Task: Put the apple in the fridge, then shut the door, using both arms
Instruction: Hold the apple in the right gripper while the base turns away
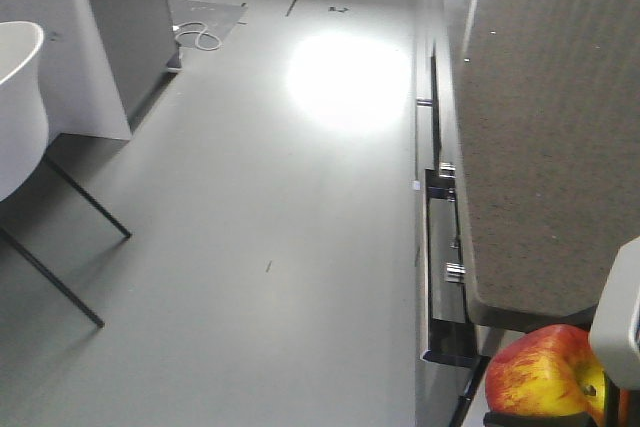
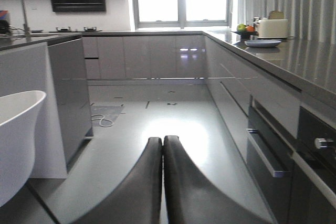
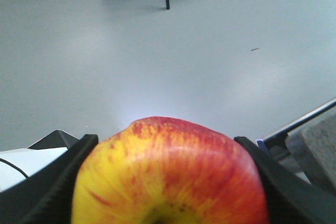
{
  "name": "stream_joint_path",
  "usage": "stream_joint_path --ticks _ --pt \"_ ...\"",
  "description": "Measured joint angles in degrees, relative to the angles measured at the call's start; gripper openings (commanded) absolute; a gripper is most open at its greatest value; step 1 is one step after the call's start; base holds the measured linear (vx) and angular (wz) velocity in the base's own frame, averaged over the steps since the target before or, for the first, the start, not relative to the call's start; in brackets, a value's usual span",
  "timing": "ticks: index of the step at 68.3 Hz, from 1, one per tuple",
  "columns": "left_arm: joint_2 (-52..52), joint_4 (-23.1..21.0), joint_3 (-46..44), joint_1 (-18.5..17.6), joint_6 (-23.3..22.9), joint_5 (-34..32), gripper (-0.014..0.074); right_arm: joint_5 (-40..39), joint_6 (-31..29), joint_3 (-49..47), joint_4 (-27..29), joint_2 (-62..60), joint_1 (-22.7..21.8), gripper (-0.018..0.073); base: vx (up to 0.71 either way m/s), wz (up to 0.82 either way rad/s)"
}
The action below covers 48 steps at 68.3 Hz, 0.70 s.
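Observation:
The apple (image 3: pixel 168 174), red with yellow patches, fills the bottom of the right wrist view, and my right gripper (image 3: pixel 167 182) is shut on it, one black finger pressed to each side. The same apple (image 1: pixel 545 375) shows at the lower right of the front view, below the counter edge. In the left wrist view my left gripper (image 2: pixel 163 142) is shut with nothing held, its two dark fingers (image 2: pixel 184 187) touching and pointing along the kitchen floor. The fridge and its door are out of view.
A grey stone-topped counter (image 1: pixel 545 127) with drawers and handles (image 1: pixel 455 272) runs along the right. A white chair (image 1: pixel 18 107) on thin black legs stands at the left beside a grey island cabinet (image 1: pixel 95 37). A cable (image 1: pixel 198 37) lies on the floor farther ahead.

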Motion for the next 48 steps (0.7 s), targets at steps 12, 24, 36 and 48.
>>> stream_joint_path --ticks 12,24,36,48 --pt "0.00 0.00 0.00 0.00 0.00 0.00 -0.0006 0.00 0.00 0.00 0.00 0.00 0.00 0.0254 -0.04 0.59" --pt "0.00 0.00 0.00 0.00 0.00 0.00 -0.0006 0.00 0.00 0.00 0.00 0.00 0.00 0.0254 -0.04 0.66" --pt "0.00 0.00 0.00 0.00 0.00 0.00 -0.0006 0.00 0.00 0.00 0.05 0.00 0.00 0.0254 -0.04 0.66" --pt "0.00 0.00 0.00 0.00 0.00 0.00 -0.0006 0.00 0.00 0.00 0.11 0.00 0.00 0.0254 -0.02 0.56"
